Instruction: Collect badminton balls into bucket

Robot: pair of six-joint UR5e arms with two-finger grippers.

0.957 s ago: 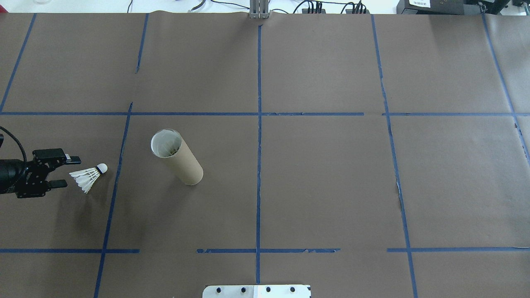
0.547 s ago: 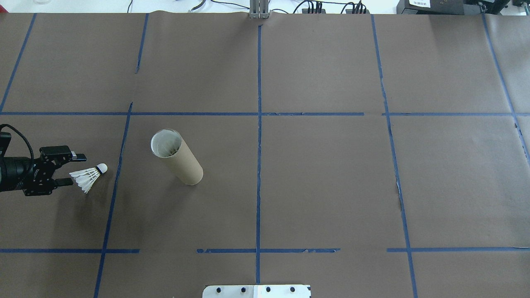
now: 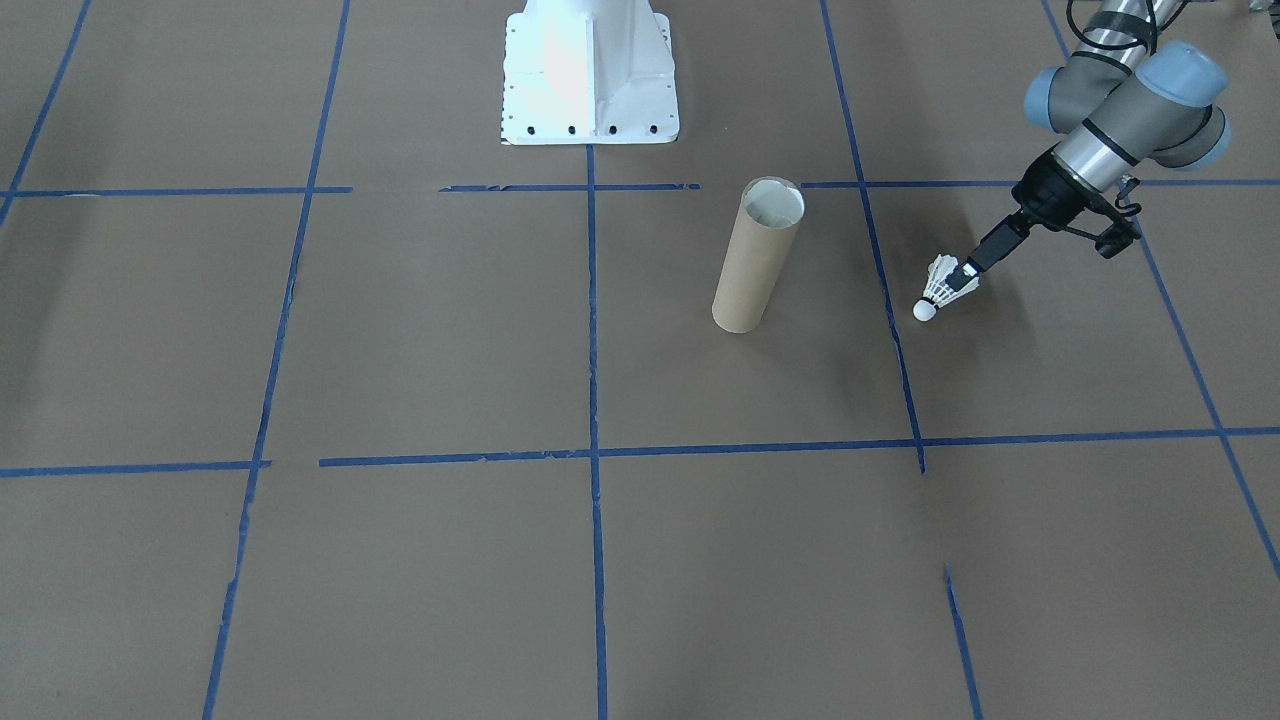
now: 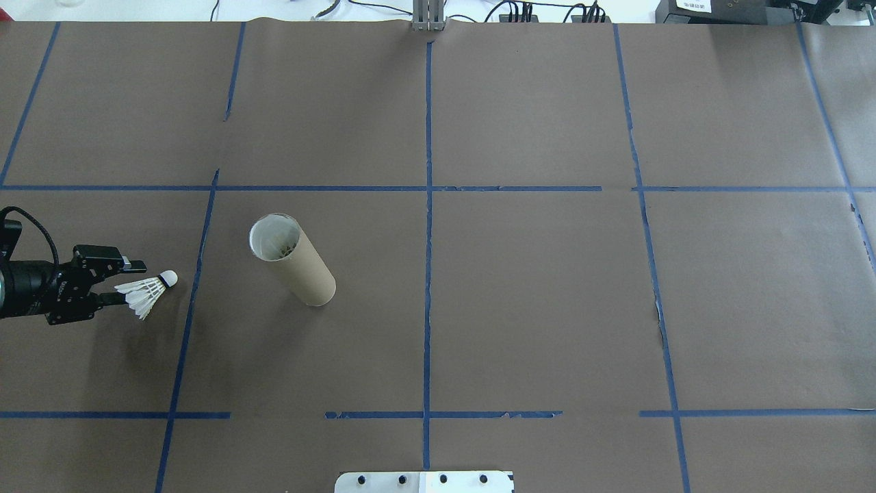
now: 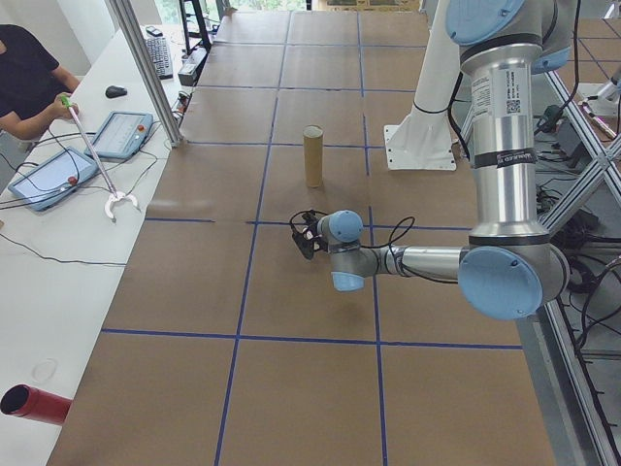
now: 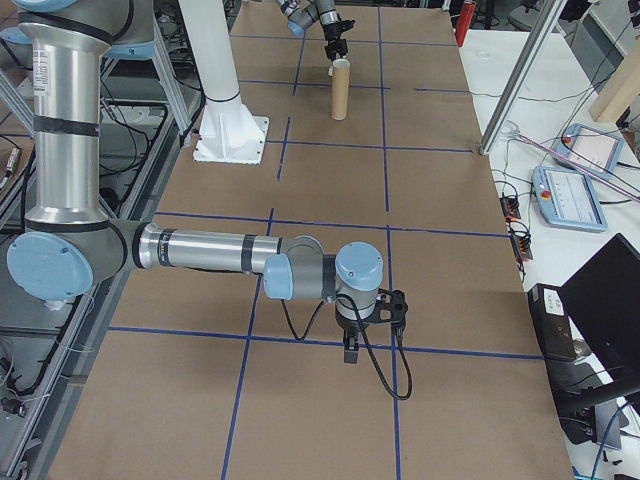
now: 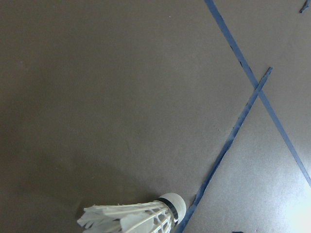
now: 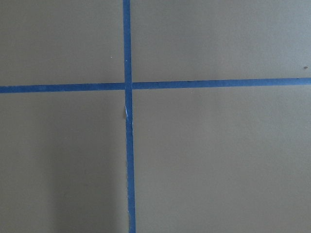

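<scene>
Left gripper (image 4: pixel 130 281): low over the table near the robot's left end, jaws spread apart, one finger on each side of the feather end of the shuttlecock (image 4: pixel 147 293); whether either finger touches the feathers cannot be told. The shuttlecock lies on its side on the brown paper table cover (image 4: pixel 534 308), white cork tip pointing away from the gripper toward a blue tape line (image 4: pixel 195 274) just beyond it. In the left wrist view the shuttlecock (image 7: pixel 136 217) sits at the bottom edge, its cork beside that tape line. The cardboard tube (image 4: pixel 291 259) stands upright on the far side of the tape line, well apart from the shuttlecock, its open mouth up and a pale lining visible inside. Right gripper (image 6: pixel 353 350): seen only in the right side view, pointing down just above the table near a tape crossing, far from tube and shuttlecock; its jaw state cannot be told. The white robot base (image 3: pixel 588 70) stands at the table's robot-side edge.
</scene>
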